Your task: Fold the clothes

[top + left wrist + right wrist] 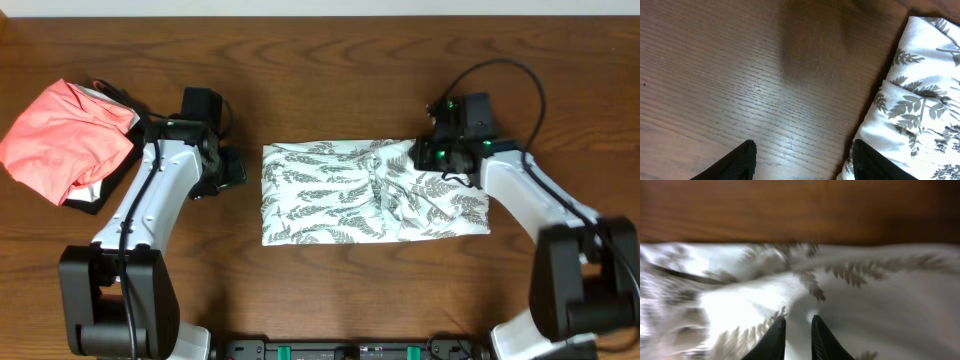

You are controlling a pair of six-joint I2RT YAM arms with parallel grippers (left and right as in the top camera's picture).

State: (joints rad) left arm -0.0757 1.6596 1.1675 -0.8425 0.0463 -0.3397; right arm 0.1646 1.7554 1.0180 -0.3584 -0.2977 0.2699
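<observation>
The dress (340,195), white with grey-green fern print, lies folded into a wide rectangle at the middle of the wooden table. My left gripper (232,168) is open and empty just off the dress's left edge. In the left wrist view its fingers (805,150) straddle bare wood, with the dress edge (920,100) by the right finger. My right gripper (428,155) is at the dress's upper right part. In the blurred right wrist view its fingers (798,322) are nearly together, with the dress fabric (880,295) in view beyond them.
A coral-pink folded garment (65,140) lies at the far left on top of a black bin (95,195), close to my left arm. Bare wood (330,90) runs behind the dress. The arm bases stand at the front edge.
</observation>
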